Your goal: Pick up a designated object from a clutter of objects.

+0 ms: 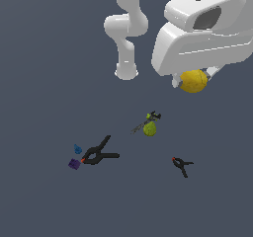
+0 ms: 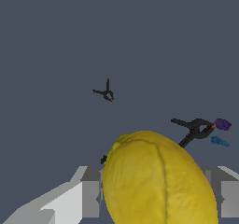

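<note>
The yellow-orange lemon-like fruit [image 1: 193, 81] hangs in my gripper [image 1: 192, 82], well above the grey floor at the exterior view's upper right. In the wrist view the fruit [image 2: 156, 181] fills the space between my grey fingers [image 2: 91, 192], which are shut on it. Below lies the clutter: a green pear-like fruit [image 1: 149, 129] with a thin dark tool [image 1: 144, 122] beside it, a large black clamp [image 1: 99, 154], a small black clamp [image 1: 182, 165], a blue piece [image 1: 77, 148] and a purple cube [image 1: 74, 164].
The arm's white base [image 1: 126, 72] stands at the back of the floor. In the wrist view the small clamp [image 2: 107, 94], the large clamp [image 2: 195, 129], the purple cube [image 2: 222, 124] and the blue piece [image 2: 218, 141] lie far below.
</note>
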You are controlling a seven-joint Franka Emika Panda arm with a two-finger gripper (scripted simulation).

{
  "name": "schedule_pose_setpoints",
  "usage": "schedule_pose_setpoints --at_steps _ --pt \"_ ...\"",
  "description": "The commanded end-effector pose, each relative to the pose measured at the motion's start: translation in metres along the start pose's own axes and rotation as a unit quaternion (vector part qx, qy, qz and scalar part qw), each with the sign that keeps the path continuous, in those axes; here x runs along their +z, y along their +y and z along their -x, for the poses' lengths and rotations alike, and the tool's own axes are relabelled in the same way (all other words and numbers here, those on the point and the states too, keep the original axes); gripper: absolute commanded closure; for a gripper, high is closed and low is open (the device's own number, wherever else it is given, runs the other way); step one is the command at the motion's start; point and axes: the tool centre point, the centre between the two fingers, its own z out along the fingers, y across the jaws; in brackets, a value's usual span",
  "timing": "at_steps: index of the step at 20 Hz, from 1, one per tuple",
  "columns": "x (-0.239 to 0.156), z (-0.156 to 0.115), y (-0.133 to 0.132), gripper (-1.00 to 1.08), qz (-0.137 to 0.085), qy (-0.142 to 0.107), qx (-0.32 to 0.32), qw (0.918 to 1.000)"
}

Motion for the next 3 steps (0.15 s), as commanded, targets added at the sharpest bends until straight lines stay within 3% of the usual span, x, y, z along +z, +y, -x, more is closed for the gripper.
schedule_pose_setpoints --at_steps 1,3 --pt "-0.0018 -0.0012 0.0000 1.08 0.000 0.000 0.000 1.0000" --pt "-0.0017 -0.0012 0.0000 1.08 0.000 0.000 0.000 1.0000"
